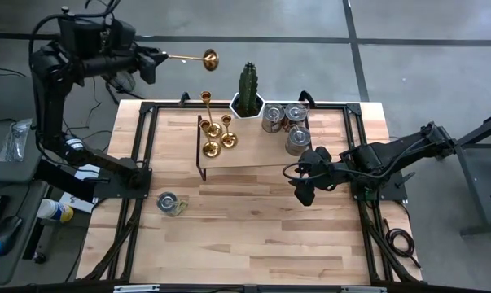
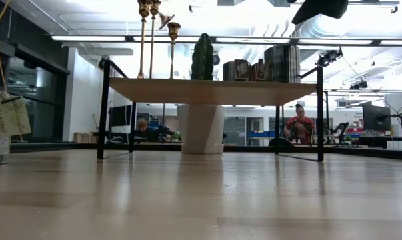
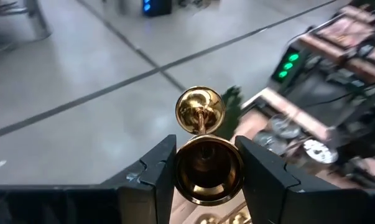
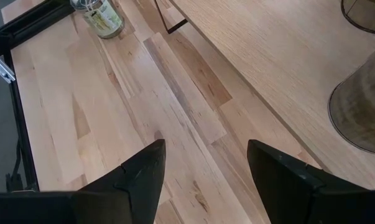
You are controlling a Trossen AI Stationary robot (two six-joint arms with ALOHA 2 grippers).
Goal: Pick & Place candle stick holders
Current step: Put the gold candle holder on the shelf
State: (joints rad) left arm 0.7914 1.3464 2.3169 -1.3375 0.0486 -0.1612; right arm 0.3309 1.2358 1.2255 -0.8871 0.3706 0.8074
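- The left gripper (image 3: 203, 177) is raised beyond the far left corner of the table, its two dark fingers (image 3: 153, 180) clamped on the small cup end of a shiny brass candle stick holder (image 1: 198, 58).
- That held holder lies level in the air, its thin stem pointing away from the gripper and its round base just left of the cactus top in the high view.
- Three more brass candle stick holders (image 1: 216, 132) stand upright in a cluster on the left part of the raised wooden shelf (image 1: 245, 155) at the table's far side.
- A white hexagonal pot (image 1: 247, 107) at the shelf's back edge holds a tall green cactus (image 1: 247, 85).
- Three round silver metal tins (image 1: 287, 126) sit close together on the shelf's right part.
- The right gripper (image 4: 203, 168) hovers over the light wooden table (image 1: 253, 236) just in front of the shelf's right end, fingers spread, nothing between them.
- A small glass jar with a tag (image 1: 170, 203) stands on the table's left side, in front of the shelf.
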